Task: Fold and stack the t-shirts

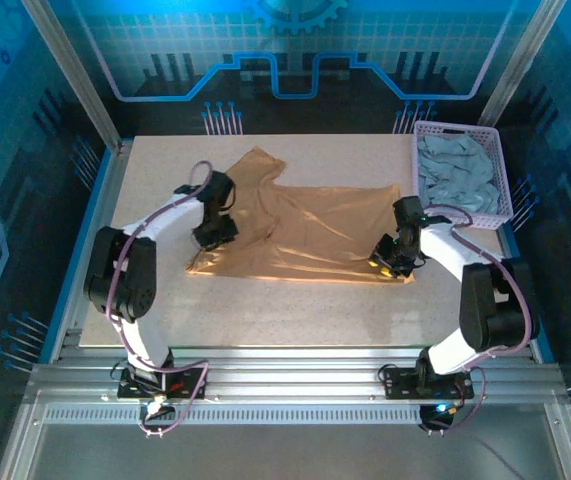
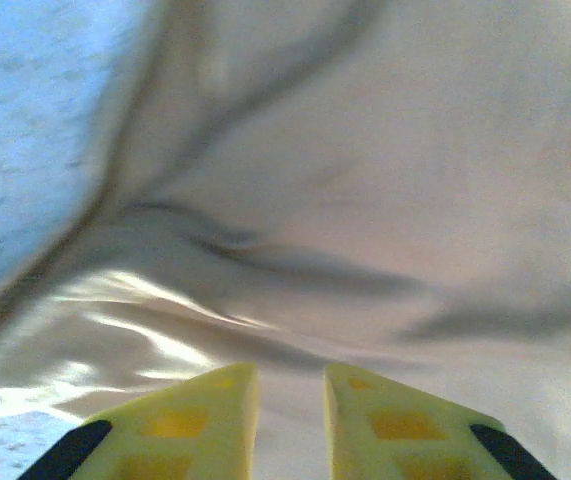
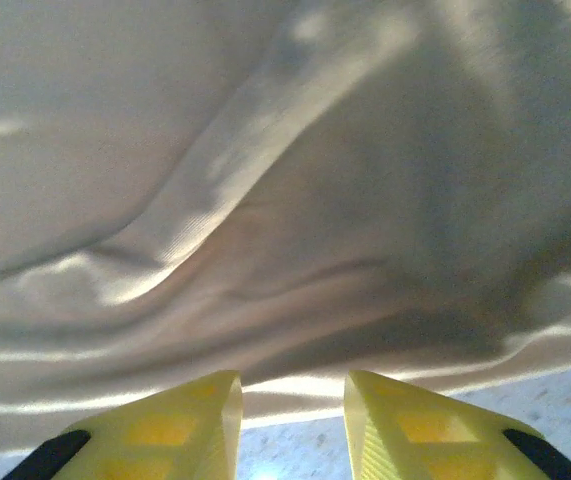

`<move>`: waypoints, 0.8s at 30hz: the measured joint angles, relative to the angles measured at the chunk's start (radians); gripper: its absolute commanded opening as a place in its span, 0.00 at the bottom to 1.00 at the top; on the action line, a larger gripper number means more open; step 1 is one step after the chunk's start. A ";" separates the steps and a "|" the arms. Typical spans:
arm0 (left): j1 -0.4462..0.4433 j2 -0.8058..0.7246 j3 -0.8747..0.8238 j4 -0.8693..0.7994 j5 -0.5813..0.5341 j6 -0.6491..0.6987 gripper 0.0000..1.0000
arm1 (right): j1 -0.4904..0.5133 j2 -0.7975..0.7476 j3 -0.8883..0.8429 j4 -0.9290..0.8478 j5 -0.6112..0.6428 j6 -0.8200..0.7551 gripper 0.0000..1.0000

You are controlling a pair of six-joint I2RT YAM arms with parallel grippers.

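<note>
A tan t-shirt [image 1: 310, 228] lies spread flat on the table, with one sleeve pointing toward the back left. My left gripper [image 1: 211, 240] moves low over the shirt's left edge. In the left wrist view its yellow fingers [image 2: 290, 375] stand a narrow gap apart, with wrinkled tan cloth [image 2: 365, 200] under and between them. My right gripper [image 1: 388, 264] is at the shirt's near right corner. Its fingers [image 3: 292, 380] are apart over the hem [image 3: 295, 385], and the cloth's edge shows between the tips. Pale grey-blue t-shirts [image 1: 457, 172] lie heaped in the basket.
The lavender lattice basket [image 1: 500, 165] stands at the table's back right corner, close behind the right arm. Speckled tabletop [image 1: 295, 310] runs in front of the shirt. Metal frame rails edge the table on the left [image 1: 100, 190] and at the near side.
</note>
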 measured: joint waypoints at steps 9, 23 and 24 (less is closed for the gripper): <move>0.113 0.043 -0.090 0.026 0.035 -0.146 0.19 | -0.035 0.231 0.187 -0.130 0.103 -0.045 0.32; 0.207 -0.219 -0.395 0.003 0.065 -0.394 0.20 | 0.195 0.205 0.143 -0.241 0.151 -0.047 0.35; 0.207 -0.245 -0.420 0.000 0.065 -0.407 0.20 | 0.201 0.192 0.125 -0.248 0.147 -0.041 0.36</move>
